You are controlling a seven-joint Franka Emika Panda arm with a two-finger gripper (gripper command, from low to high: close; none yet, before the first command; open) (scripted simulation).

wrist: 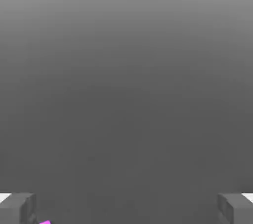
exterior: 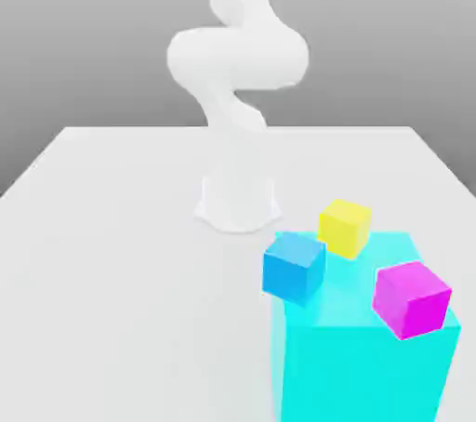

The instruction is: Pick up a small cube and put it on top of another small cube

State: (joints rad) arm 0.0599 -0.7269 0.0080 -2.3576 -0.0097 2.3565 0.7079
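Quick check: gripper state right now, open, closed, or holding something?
Gripper: open, its two fingers wide apart with nothing between them.

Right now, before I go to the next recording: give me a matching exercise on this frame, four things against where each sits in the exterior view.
Things:
1. yellow cube
2. blue cube
3. magenta cube
4. robot base

Places:
A. on the white table, behind all the cubes
B. at the large cyan cube's edge on the exterior view's left
C. over the cyan cube's corner on the exterior view's right
D. at the cyan cube's far edge

Pairs: 1-D, 2-B, 3-C, 4-A
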